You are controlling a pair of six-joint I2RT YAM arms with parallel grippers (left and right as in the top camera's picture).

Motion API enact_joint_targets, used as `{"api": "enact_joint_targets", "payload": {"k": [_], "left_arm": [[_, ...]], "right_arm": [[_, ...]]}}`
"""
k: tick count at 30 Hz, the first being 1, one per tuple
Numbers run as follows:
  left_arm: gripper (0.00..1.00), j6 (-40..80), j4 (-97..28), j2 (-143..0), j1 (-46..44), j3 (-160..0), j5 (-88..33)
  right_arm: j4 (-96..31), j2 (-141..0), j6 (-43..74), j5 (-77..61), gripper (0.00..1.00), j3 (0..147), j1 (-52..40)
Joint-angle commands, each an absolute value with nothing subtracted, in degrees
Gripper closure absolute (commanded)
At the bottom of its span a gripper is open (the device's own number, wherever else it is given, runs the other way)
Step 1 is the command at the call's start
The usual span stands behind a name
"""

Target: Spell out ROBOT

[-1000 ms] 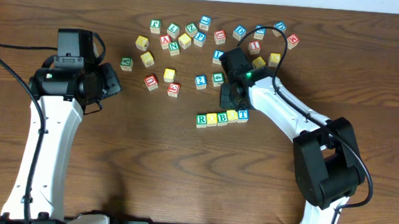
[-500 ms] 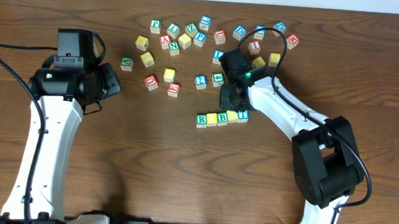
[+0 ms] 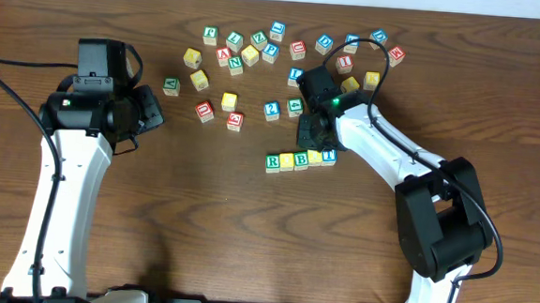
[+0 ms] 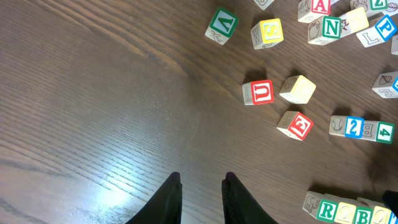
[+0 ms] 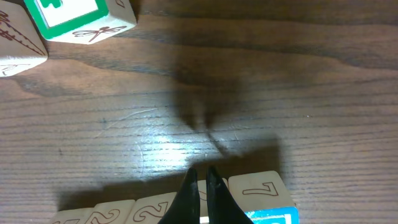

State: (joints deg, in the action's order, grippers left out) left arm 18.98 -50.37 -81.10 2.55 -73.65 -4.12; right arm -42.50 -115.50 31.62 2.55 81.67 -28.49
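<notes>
Since the jaws of our right gripper are pinched together on nothing, right at the back edge of the row of cubes, we judge this a straightening nudge: push slowly and squarely, without skewing the T cube at its end. Our left gripper, jaws partly open and empty, hovers over the table, well apart
</notes>
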Motion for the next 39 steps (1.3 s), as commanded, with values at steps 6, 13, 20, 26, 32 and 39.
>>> {"api": "enact_joint_targets", "payload": {"k": [6,13,20,26,32,39], "left_arm": [[0.78,17.8,-50.5,-81.3,2.7,-73.8,-3.4],[0.78,17.8,-50.5,-81.3,2.7,-73.8,-3.4],[0.78,17.8,-50.4,-81.3,2.7,-73.8,-3.4],[0.77,17.8,-50.5,-81.3,2.7,-73.8,-3.4],[0.78,17.8,-50.5,-81.3,2.7,-73.8,-3.4],[0.78,17.8,-50.5,-81.3,2.7,-73.8,-3.4]], "right_arm": [[-41.5,-116.4,28.6,1.7,0.99,84.0,-28.1],[-42.2,-116.4,25.6,-3.1,0.99,86.3,-28.3],[-45.3,-115.2,21.5,-6.8,0.99,87.4,-28.7],[-50.9,-112.3,20.5,-6.8,0.99,88.3,-28.7],[-59.2,-111.4,20.5,-6.8,0.99,88.2,-29.9],[-58.9,-111.4,21.5,-6.0,0.99,84.4,-32.8]]}}
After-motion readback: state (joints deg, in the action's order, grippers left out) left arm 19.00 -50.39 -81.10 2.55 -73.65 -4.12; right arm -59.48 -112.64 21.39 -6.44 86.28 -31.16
